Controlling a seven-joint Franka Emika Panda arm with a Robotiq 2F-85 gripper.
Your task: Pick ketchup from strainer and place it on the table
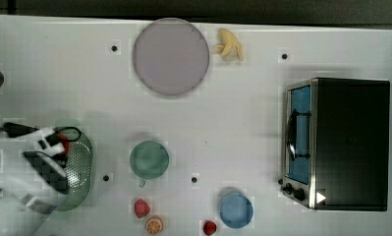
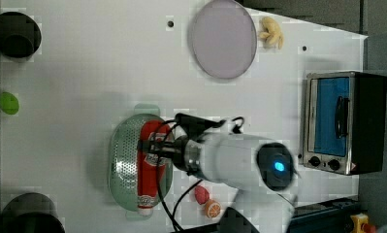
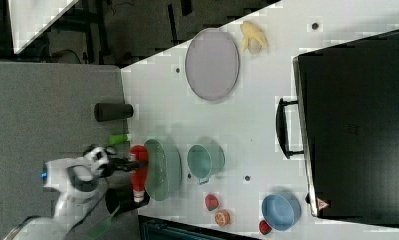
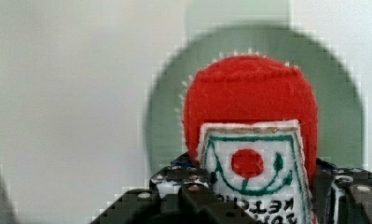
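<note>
The ketchup (image 2: 147,187), a red bottle with a white cap, lies lengthwise over the pale green strainer (image 2: 123,160), its cap reaching past the rim. My gripper (image 2: 150,145) is shut across the bottle's middle. In the wrist view the ketchup (image 4: 249,102) sits between the fingers, label facing the camera, strainer (image 4: 342,107) behind it. In the top view the arm covers most of the strainer (image 1: 83,167) at the left end of the white table (image 1: 233,113); a bit of ketchup (image 1: 62,139) shows. The right view has the ketchup (image 3: 138,175) over the edge of the strainer (image 3: 164,170).
A light green cup (image 1: 149,159) stands just to the top view's right of the strainer. Strawberries (image 1: 142,208), an orange half (image 1: 154,224) and a blue bowl (image 1: 236,210) line the near edge. A lilac plate (image 1: 170,56), a banana (image 1: 229,45) and a toaster oven (image 1: 341,142) stand farther off.
</note>
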